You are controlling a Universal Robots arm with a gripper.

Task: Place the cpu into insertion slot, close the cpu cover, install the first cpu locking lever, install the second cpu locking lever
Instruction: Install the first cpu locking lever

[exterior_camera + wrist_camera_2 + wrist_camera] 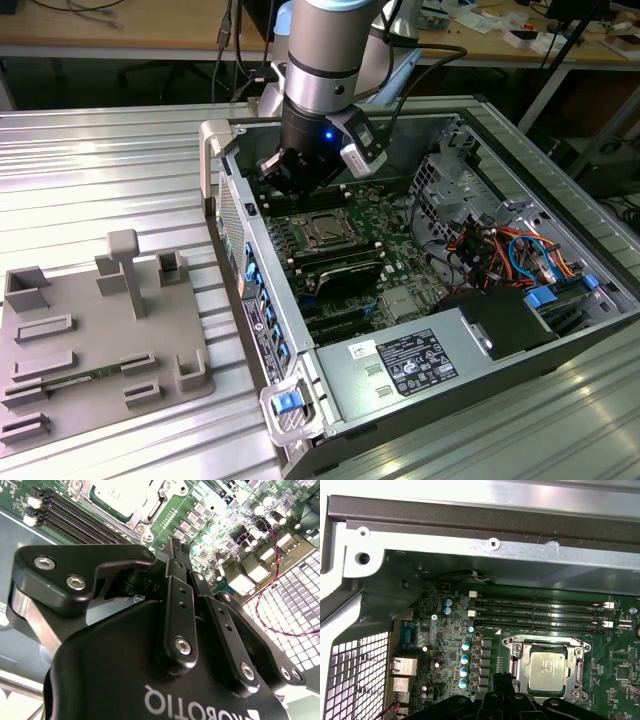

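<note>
On the ribbed metal desk (100, 170) lies the opened computer case (252, 262), and the arm (322, 60) reaches down into it over the green motherboard (375, 215).

In the exterior view the claw (300, 185) hangs just beside the socket, at about eleven o'clock from the cpu (326, 234). The grey power supply (400, 365) lies at about five o'clock from the chip. In the second wrist view the claw (173, 547) looks pressed together, with nothing that I can see between its tips.

In the first wrist view the cpu cover (543, 642) appears lowered, its window framing the cpu (547, 669), which sits flat in the insertion slot (521, 672). Whether either locking lever is latched I cannot tell.

I judge the work is at the levers. To do this well:
- Use the shut tips as one blunt pusher, low on the lever's free end.
- Press down first, then sideways under its hook, so the rod does not spring out.
- Keep the push away from the chip's metal top.
- Stay off the capacitors (465, 660) and the memory slots (540, 612) close by.
- Watch that the cover stays flat; a lifted corner would suggest a skewed chip.
</note>
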